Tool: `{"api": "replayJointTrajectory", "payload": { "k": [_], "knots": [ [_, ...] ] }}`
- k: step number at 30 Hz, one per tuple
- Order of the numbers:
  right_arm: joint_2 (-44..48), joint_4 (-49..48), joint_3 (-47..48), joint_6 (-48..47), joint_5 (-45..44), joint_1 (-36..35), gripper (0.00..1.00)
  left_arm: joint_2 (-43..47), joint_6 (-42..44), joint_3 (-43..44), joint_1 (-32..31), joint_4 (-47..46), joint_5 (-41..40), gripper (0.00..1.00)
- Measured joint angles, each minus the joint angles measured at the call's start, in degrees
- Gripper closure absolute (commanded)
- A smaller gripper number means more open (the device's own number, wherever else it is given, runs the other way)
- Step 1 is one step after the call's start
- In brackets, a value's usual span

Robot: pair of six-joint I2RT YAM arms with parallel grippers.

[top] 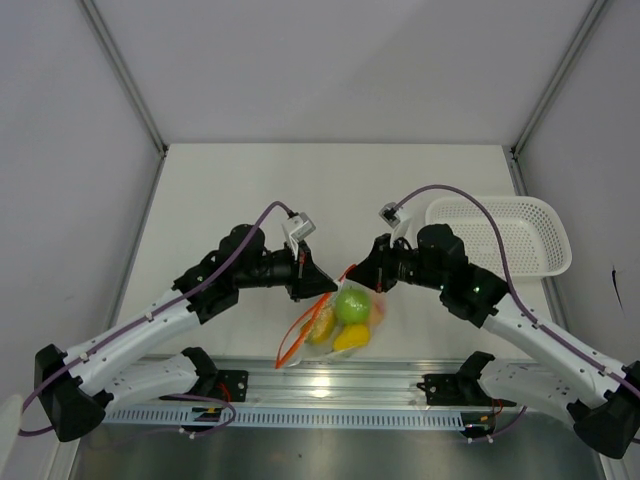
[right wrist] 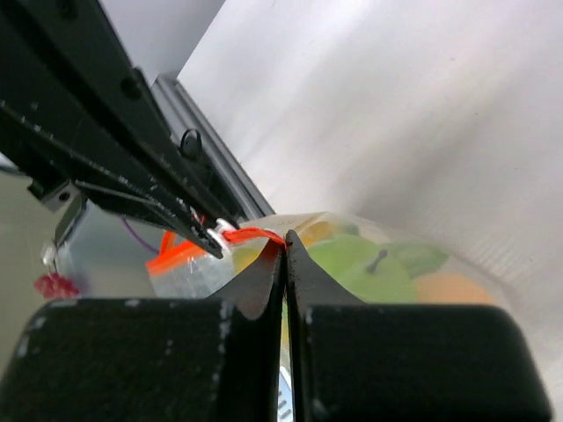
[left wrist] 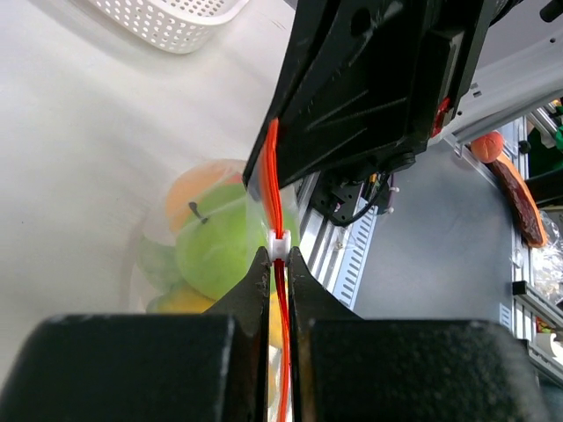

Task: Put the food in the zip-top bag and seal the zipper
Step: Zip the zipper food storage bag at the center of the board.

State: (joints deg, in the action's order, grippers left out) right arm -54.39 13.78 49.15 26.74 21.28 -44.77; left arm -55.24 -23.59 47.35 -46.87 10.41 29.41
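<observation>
The zip-top bag (top: pixel 338 322) sits near the front edge of the surface (top: pixel 250 190), with the food (top: pixel 350 337) inside (green apple (top: pixel 352 304) on top). The left jaws are clenched on the zipper (left wrist: pixel 273 185) at its white slider (left wrist: pixel 279 245) — the right jaws pinch the strip's end.

Two arms angled inward, grippers facing close together
The left gripper (top: pixel 325 286) and the right gripper (top: pixel 358 279) each pinch the zipper (left wrist: pixel 272 176) with jaws closed tight, elbows bent outward, wrists pointed toward one another
</observation>
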Motion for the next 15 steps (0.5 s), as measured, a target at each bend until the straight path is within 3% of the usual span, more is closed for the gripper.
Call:
{"api": "replayJointTrajectory", "payload": {
  "k": [9,15],
  "knots": [
    [2.93,0.00,-2.10,5.40,-7.65,1.86,1.00,2.01,-0.42,-1.53,0.02,1.27,-0.33,0.99],
    [4.31,0.07,-2.71,4.85,-5.29,3.72,1.00,4.52,-0.37,-2.03,0.02,4.04,-0.26,0.99]
  ]
}}
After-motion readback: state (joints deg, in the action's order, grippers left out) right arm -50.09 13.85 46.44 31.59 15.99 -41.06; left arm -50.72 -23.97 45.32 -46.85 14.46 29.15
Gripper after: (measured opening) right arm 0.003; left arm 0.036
